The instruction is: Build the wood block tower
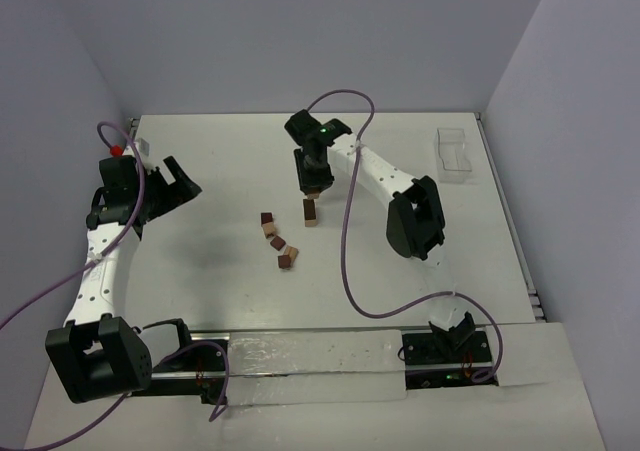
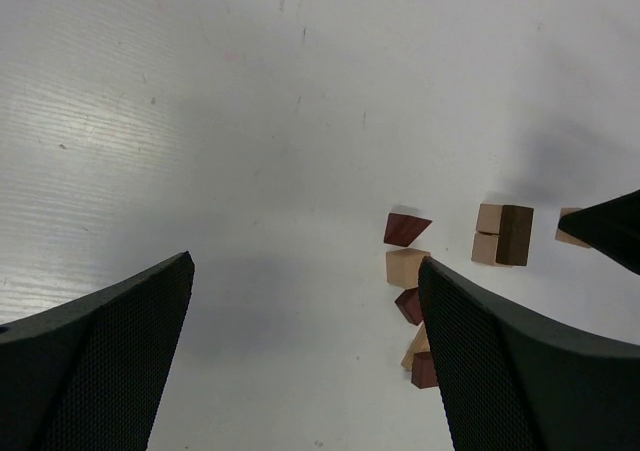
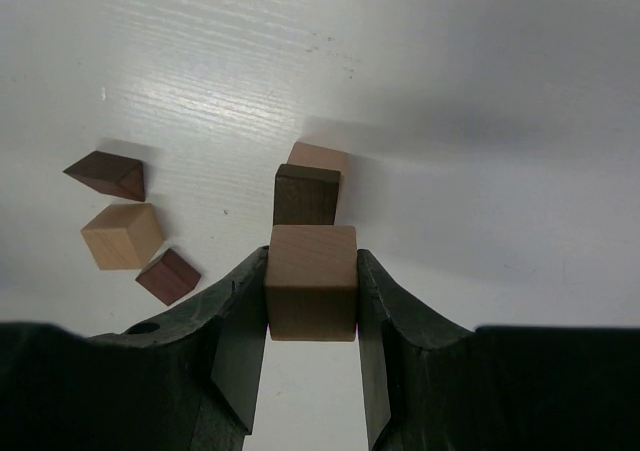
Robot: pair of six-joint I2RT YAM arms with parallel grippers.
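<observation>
The right arm's fingers (image 3: 240,336) are clamped on a light tan wooden cube (image 3: 311,281), one finger on each side. It sits right over the little tower (image 3: 306,193), which is a long dark brown block across two tan cubes. Can't tell if the held cube touches it.

Just left of the tower, five loose wooden blocks (image 2: 407,267) are bunched on the white tabletop (image 1: 220,271): three dark reddish-brown and two tan.

The left arm's fingers (image 2: 110,361) are spread wide with nothing between them, well off to the left.

The only container is a clear rectangular plastic tray (image 1: 455,151) at the far right corner, well apart from the blocks. What's in it can't be made out.
</observation>
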